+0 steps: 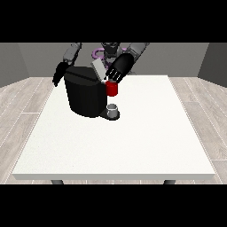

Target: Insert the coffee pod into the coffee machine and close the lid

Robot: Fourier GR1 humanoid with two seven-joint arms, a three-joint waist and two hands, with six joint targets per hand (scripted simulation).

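The hand at the view's right [119,67] reaches its straight fingers [111,78] down to the machine [84,95], lid [98,70] raised; whether they grip anything I cannot tell.

Coffee machine [84,95] was black w/ red front part [112,89] & grey cup [113,107]; counter [133,142] white, both hands black.

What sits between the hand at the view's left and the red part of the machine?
In the front view, the black coffee machine body fills that stretch, between the hand at the view's left and the red part.
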